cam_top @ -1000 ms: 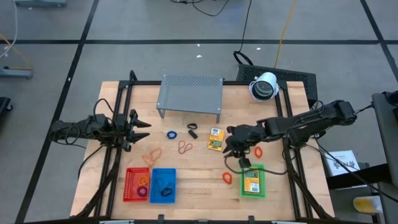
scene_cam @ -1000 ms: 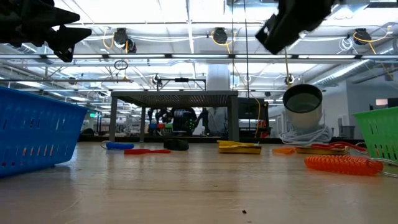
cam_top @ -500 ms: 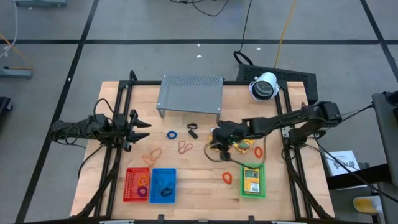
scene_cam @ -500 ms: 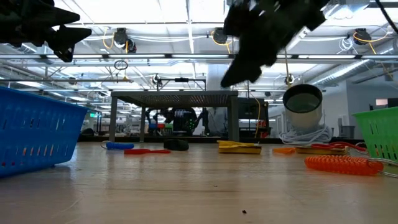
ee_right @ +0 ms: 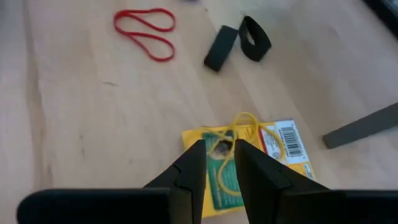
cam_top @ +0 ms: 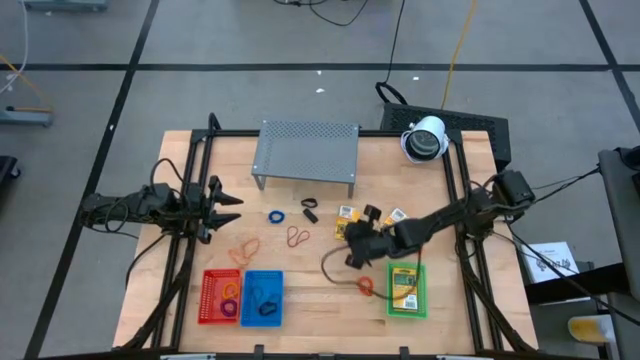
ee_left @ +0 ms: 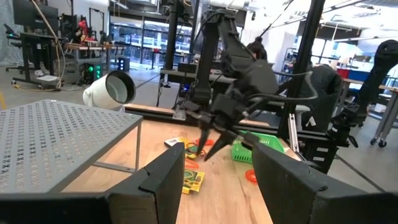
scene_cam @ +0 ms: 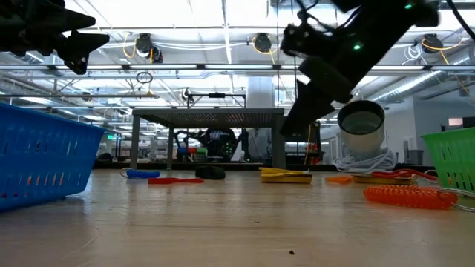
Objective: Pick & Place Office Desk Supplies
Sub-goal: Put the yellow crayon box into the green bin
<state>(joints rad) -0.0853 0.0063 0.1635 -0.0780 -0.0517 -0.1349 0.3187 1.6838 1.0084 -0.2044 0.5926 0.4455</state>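
Right gripper (ee_right: 214,163), fingers a narrow gap apart and holding nothing, hovers above the yellow packet (ee_right: 249,158) near the table's middle; past it lie a black clip (ee_right: 239,41) and red rubber band (ee_right: 146,31); left gripper (cam_top: 222,204) waits spread at the left edge

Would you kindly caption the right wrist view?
Right gripper hovers over a yellow packet, near a red band and black clip.

Wooden table (cam_top: 300,300): grey perforated shelf (cam_top: 306,150) at 12 o'clock, white lamp-like can (cam_top: 424,138) at 1. Mid-table: blue ring (cam_top: 276,216), black clip (cam_top: 309,210), red band loops (cam_top: 297,236), orange loops (cam_top: 243,247), yellow packet (cam_top: 346,214). At 6–7: red basket (cam_top: 219,297), blue basket (cam_top: 262,298); green basket (cam_top: 405,291) at 5, orange coil (cam_top: 365,285) beside it.
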